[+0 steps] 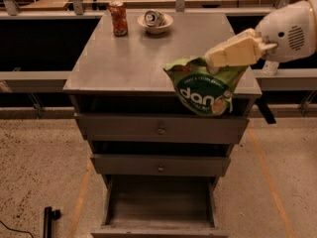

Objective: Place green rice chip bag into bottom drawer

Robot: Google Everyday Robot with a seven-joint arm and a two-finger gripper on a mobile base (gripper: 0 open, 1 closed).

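The green rice chip bag [204, 88] hangs in the air at the cabinet's front right edge, in front of the top drawer, white lettering facing me. My gripper [214, 59], cream-coloured and reaching in from the right, is shut on the bag's top edge. The bottom drawer [161, 205] is pulled out below, a deep grey box with nothing in it. The bag is above and slightly right of the drawer's opening.
A red soda can [118, 18] and a white bowl [155, 22] holding a crushed can stand at the back of the grey cabinet top [124, 58]. Two knobbed drawers [161, 129] are shut above the open one. A black object [48, 221] lies on the floor at left.
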